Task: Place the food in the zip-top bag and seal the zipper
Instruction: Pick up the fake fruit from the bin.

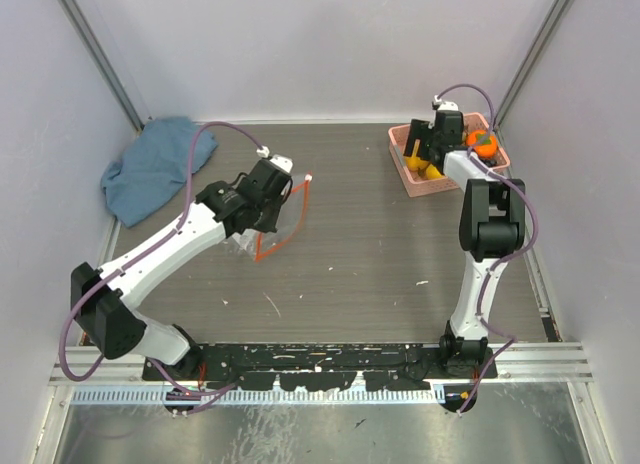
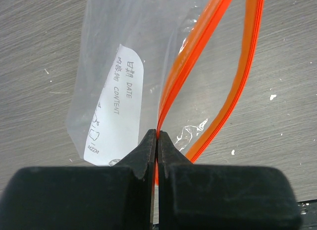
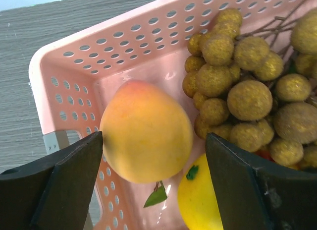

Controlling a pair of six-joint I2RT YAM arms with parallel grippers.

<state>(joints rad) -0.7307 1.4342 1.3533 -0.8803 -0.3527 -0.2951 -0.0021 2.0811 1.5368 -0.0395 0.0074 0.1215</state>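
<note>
— Fingers of the left gripper [image 2: 157, 138] pinch the zipper [image 2: 198, 56]; zip-top bag [image 2: 114, 56] sits nine o'clock of centre.
— Yes, the right gripper [image 3: 153, 141] gapes over the peach [image 3: 146, 131], basket [image 3: 99, 56] at one o'clock, longans [image 3: 237, 86] cut off.

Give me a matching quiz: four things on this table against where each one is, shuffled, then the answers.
1. clear crinkly plastic zip-top bag
2. orange-peach round toy fruit
3. crumpled blue cloth
4. pink perforated plastic basket

A. far right corner of the table
B. orange-red strip pinched in the left gripper's shut jaws
C. far left corner of the table
D. framed between the right gripper's open jaws

Pairs: 1-B, 2-D, 3-C, 4-A
</note>
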